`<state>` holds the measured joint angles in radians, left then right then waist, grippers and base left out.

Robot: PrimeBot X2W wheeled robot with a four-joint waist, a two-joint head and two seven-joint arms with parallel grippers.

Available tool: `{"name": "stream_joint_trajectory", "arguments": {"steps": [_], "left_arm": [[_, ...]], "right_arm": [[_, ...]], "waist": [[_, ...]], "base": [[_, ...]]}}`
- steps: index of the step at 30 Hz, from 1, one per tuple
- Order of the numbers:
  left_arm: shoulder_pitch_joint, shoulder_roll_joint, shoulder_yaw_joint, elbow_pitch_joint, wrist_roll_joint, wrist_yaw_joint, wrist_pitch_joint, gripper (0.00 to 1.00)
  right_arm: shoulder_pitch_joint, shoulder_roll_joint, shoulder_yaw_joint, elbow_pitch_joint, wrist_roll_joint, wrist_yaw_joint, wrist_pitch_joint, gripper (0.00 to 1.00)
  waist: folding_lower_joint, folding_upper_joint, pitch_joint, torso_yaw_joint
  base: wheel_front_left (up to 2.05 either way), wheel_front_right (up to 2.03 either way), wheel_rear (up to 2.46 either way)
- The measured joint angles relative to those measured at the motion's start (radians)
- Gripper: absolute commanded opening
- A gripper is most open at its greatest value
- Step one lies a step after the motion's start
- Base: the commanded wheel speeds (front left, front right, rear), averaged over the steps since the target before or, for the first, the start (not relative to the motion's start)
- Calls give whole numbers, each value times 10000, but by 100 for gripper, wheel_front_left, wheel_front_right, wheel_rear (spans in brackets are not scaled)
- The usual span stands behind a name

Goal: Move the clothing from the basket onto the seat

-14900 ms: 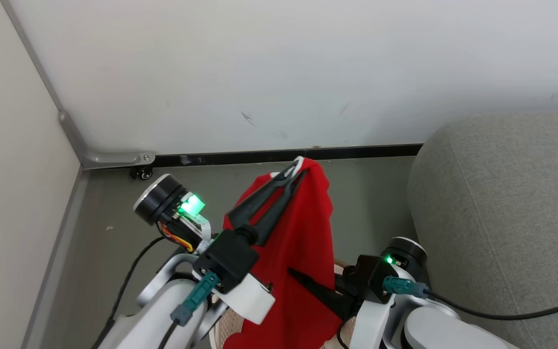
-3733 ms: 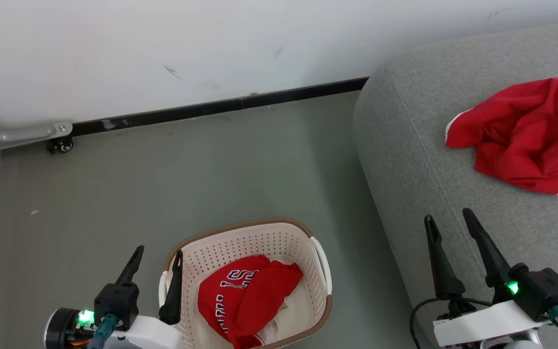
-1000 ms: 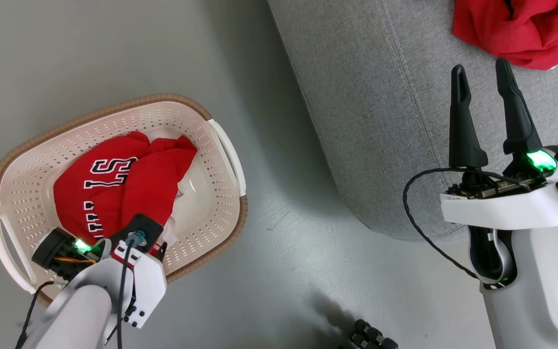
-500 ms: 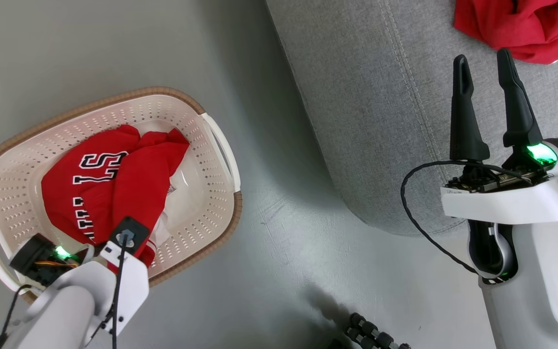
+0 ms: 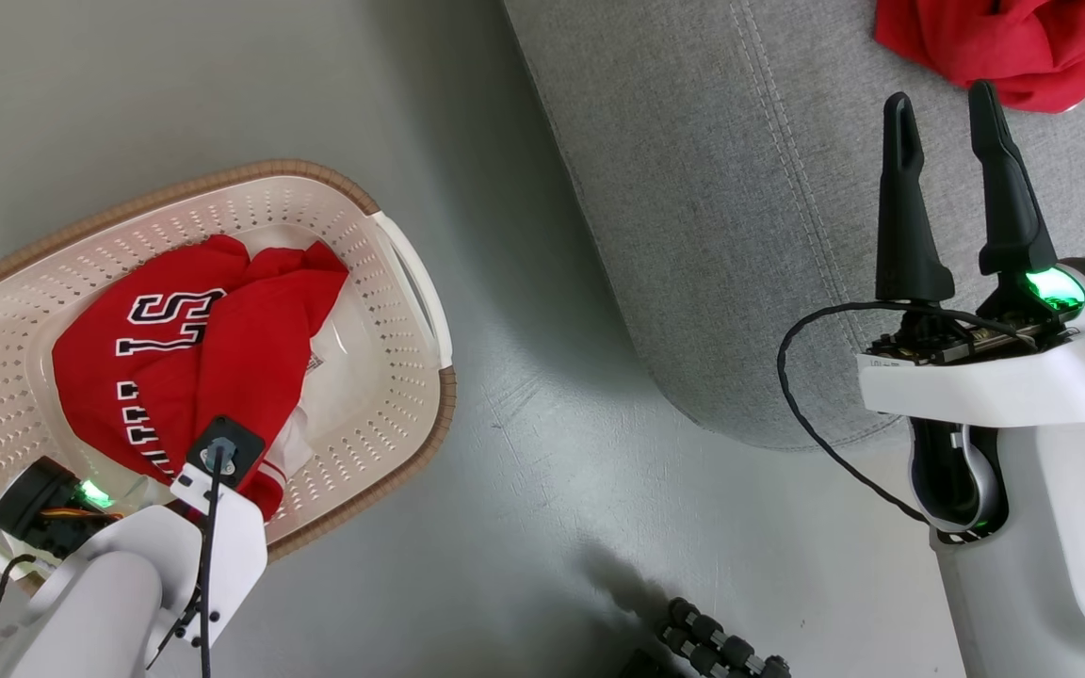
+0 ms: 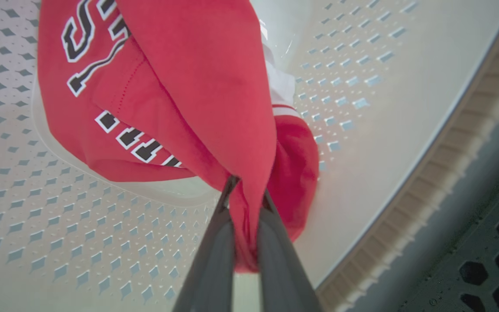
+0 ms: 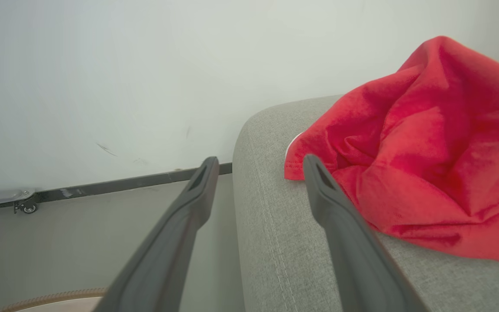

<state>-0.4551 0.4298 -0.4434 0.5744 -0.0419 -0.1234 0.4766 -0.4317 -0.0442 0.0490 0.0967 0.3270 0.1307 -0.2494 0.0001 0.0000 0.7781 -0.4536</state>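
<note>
A red jersey (image 5: 185,367) with dark white-outlined lettering lies crumpled in the cream basket (image 5: 392,282) on the floor at the left. My left arm reaches down into the basket. In the left wrist view my left gripper (image 6: 245,190) is shut on a fold of the jersey (image 6: 180,86) close above the perforated basket wall (image 6: 383,86). Another red garment (image 5: 995,38) rests on the grey seat (image 5: 740,235) at the top right. My right gripper (image 5: 938,99) hovers open over the seat just short of that garment (image 7: 427,143), with nothing between its fingers.
Grey floor runs between the basket and the seat's rounded edge (image 7: 275,242). A dark ribbed part (image 5: 712,650) pokes in at the bottom edge. A black cable (image 5: 806,414) loops off my right wrist. A white wall with a black baseboard (image 7: 124,186) stands beyond.
My left gripper's fingers have shut on a fold of the jersey in the basket. The head view has drifted a little. The right arm keeps its place over the seat.
</note>
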Motion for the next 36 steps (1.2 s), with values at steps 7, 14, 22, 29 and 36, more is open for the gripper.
{"name": "stream_joint_trajectory", "arguments": {"steps": [7, 14, 22, 29, 36], "left_arm": [[0, 0, 13, -322, -40, 17, -153, 0], [0, 86, 201, -997, 19, 297, -669, 0], [38, 19, 420, -1810, -6, 723, -1365, 0], [58, -130, 573, -2529, -71, 1034, -1960, 0], [205, -297, 677, -3241, -75, 1338, -2656, 0]], "right_arm": [[-6, 6, -128, 6, 0, 0, 0, 100], [-119, 8, -207, 8, 69, 0, 0, 100], [-203, 8, -357, 31, 54, 0, 0, 100], [-202, 8, -483, 75, -213, 0, 0, 100], [-200, 6, -631, 107, -504, 0, 0, 100]], "waist": [[0, 0, -10, 2], [0, 0, -108, 74], [0, 0, -321, 236], [0, 0, -585, 430], [0, 0, -907, 639]], "base": [[0, 0, 0], [0, 0, 0], [0, 0, 0], [0, 0, 0], [0, 0, 0]]}}
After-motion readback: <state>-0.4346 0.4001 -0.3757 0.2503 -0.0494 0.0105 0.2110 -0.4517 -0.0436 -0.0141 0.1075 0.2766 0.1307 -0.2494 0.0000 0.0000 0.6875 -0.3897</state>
